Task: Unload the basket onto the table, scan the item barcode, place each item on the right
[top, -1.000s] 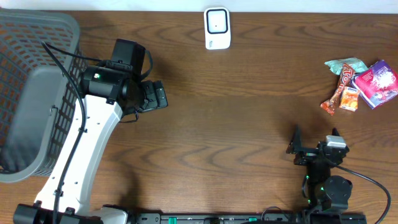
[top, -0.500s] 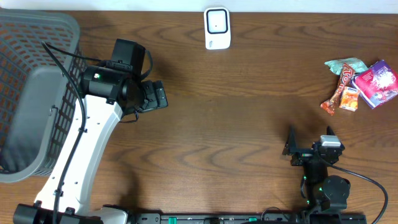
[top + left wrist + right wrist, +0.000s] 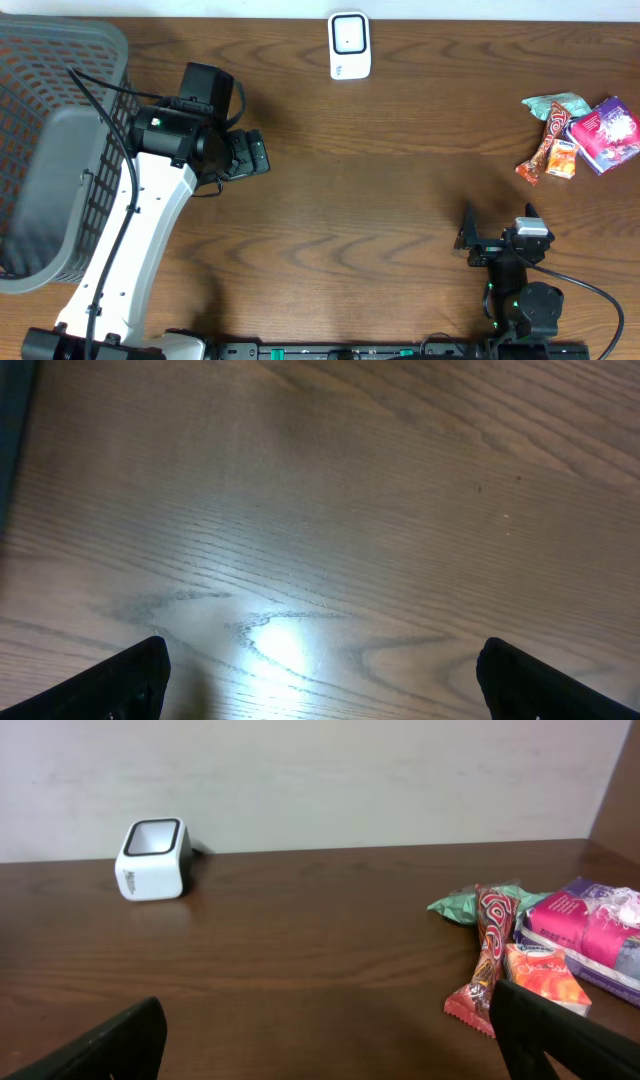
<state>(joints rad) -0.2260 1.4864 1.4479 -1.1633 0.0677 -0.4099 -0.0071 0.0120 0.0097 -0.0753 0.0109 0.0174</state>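
The left gripper (image 3: 318,682) is hanging wide open and holding nothing. In its wrist view the two dark fingertips (image 3: 128,678) are sitting at the bottom corners, with only bare, glossy wood between them. From overhead, the left gripper (image 3: 247,155) is hovering over the left part of the brown wooden table (image 3: 400,180), on a white arm reaching out from the near edge. Just to the left of this arm, a grey mesh basket (image 3: 30,95) is filling the table's left end.

The right gripper (image 3: 497,228) is also standing wide open and empty, low over the near right part of the table. Through its wrist camera, the right gripper (image 3: 330,1038) is facing the far edge and a pale wall (image 3: 320,770).

A small white barcode scanner (image 3: 349,45) is sitting at the middle of the far edge, well apart from both grippers; the right wrist view is showing the scanner (image 3: 152,858) on the left.

The items are lying in a cluster at the far right: a green packet (image 3: 555,104), a red candy bar (image 3: 545,140), an orange packet (image 3: 562,158) and a purple packet (image 3: 610,135), touching or overlapping one another.
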